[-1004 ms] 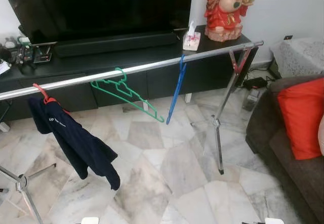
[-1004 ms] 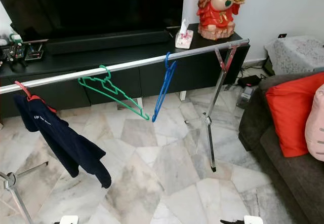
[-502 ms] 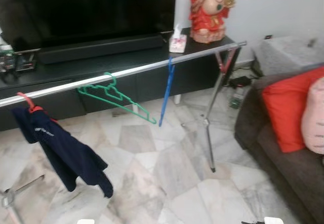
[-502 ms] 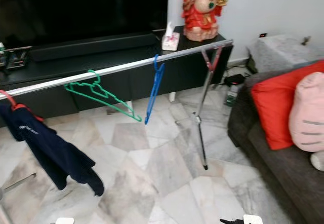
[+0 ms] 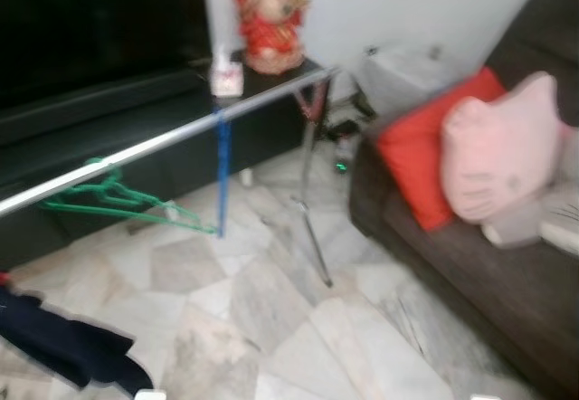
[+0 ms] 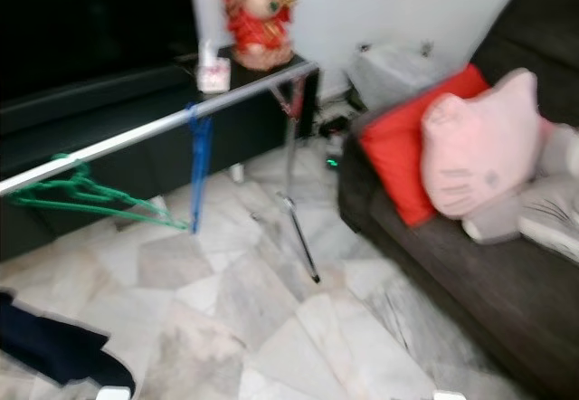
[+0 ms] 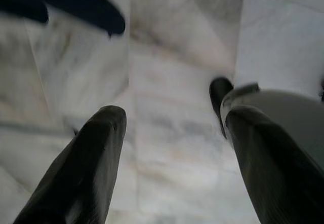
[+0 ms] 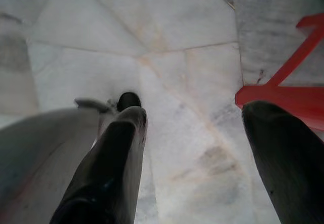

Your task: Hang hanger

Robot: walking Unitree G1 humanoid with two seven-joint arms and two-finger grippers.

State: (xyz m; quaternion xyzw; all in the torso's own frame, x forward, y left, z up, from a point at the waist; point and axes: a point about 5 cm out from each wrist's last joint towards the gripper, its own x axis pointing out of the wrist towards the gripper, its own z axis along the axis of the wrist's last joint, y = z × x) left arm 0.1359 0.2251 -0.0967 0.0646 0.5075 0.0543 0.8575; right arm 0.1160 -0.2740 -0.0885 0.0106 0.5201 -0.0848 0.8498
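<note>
Marble floor tiles (image 5: pixel 298 328), pale grey with darker veins, lie nearest, and both wrist views look straight down onto them. The left gripper (image 7: pixel 174 133) hangs above the floor with its two black fingers spread wide and nothing between them; a dark navy garment (image 7: pixel 66 1) shows at the edge of that view. The right gripper (image 8: pixel 195 133) likewise hangs over the tiles, fingers wide apart and empty, and a red stool leg stands on the floor just past one fingertip.

From the head camera, which is blurred, the navy garment (image 5: pixel 68 346) droops low at the robot's left, close to the floor. Beyond it a chrome clothes rail (image 5: pixel 172 142) runs slantwise from the left edge up toward the middle, carried at its far end by a thin metal stand (image 5: pixel 312 219) whose foot rests on the tiles. A green hanger (image 5: pixel 118 205) hangs tilted from the rail toward the left, and a blue hanger (image 5: pixel 223 169) hangs edge-on further along it.

To the right sits a dark sofa (image 5: pixel 470 273) with a red cushion (image 5: pixel 421 151) and a pink cat-face cushion (image 5: pixel 498 151) leaning against its back. Behind the rail stands a low black TV cabinet (image 5: pixel 109 119); a tissue box (image 5: pixel 226 74) and a red and gold statue (image 5: pixel 270 15) rest on its right end, before a white wall.
</note>
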